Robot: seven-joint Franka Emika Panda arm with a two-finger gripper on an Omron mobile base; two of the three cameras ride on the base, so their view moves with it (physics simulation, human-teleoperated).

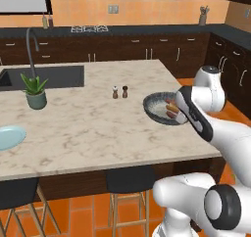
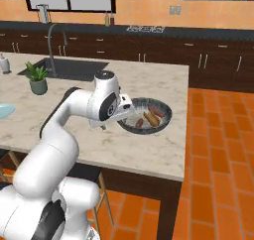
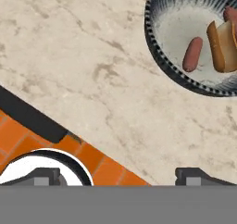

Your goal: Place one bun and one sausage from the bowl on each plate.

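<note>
The wide dark grey bowl [image 3: 152, 42] with its pale lining sits near the right end of the marble island [image 1: 88, 128]. Inside it lie a reddish sausage [image 3: 192, 54], a tan bun [image 3: 223, 45] and a second sausage [image 3: 230, 14] at the frame's edge. From the base views the bowl [image 2: 130, 127] [image 1: 153, 107] lies just behind my wrist, with the bun [image 2: 151, 118] and sausages in it. My gripper [image 3: 120, 177] hovers open over bare marble beside the bowl, near the island's front edge, nothing between its fingertips [image 3: 46, 176]. A pale blue plate [image 1: 9, 136] [image 2: 3, 110] rests far left on the island.
A potted plant [image 1: 35, 92] stands by the sink [image 1: 46, 77] and faucet [image 1: 32, 47]. Two small shakers [image 1: 120, 91] stand mid-island. Dark stools [image 1: 130, 179] are tucked under the front edge. Orange tiled floor lies right of the island.
</note>
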